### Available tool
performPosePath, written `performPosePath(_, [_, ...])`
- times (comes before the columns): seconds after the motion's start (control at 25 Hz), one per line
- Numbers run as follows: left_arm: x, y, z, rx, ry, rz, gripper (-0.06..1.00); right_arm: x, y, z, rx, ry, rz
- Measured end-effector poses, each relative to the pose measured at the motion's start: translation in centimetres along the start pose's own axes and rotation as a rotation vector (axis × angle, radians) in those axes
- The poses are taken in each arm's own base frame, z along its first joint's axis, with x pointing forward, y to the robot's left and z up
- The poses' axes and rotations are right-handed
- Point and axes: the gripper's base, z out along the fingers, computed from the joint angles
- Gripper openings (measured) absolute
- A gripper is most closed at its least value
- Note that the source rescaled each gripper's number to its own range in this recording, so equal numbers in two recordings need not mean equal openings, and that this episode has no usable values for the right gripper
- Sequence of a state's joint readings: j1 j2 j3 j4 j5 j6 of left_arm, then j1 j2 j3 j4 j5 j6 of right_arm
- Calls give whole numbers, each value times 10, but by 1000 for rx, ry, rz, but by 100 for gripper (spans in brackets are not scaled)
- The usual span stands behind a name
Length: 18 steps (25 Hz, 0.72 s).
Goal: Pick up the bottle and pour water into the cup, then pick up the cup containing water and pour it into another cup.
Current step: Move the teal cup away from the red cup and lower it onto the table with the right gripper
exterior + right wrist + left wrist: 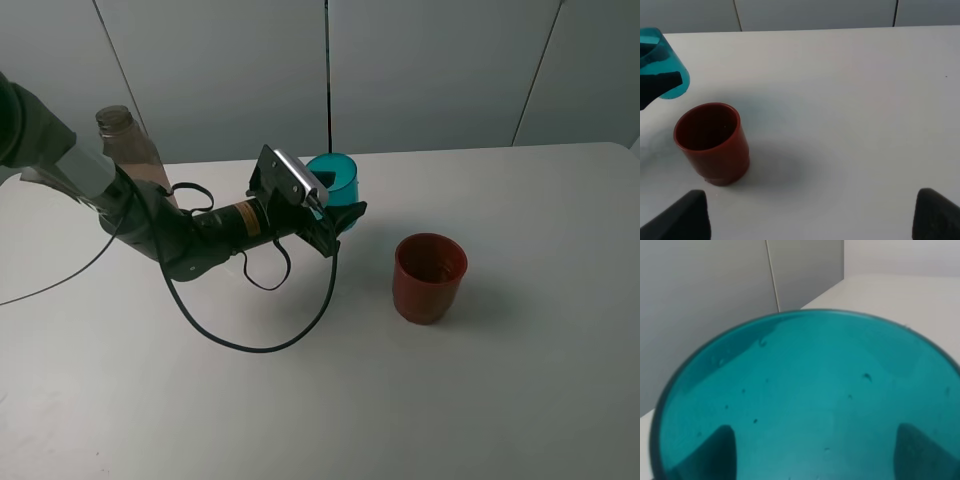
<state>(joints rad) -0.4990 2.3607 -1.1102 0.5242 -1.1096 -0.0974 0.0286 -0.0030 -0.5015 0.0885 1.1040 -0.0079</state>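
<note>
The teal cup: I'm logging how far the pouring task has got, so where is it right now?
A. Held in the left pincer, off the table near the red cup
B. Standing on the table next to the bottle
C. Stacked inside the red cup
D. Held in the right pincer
A: the left pincer grips the teal cup, lifted beside the red cup.

White table (520,400), grey panelled wall (430,70) behind
</note>
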Motion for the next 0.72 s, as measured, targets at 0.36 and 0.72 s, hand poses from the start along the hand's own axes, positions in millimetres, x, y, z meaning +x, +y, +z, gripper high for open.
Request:
performPosePath(0.36, [14, 16, -9, -6, 102, 38, 17, 0, 0, 0, 0, 0, 0])
performPosePath(0.72, [23, 27, -18, 31, 154, 74, 17, 0, 0, 0, 0, 0, 0])
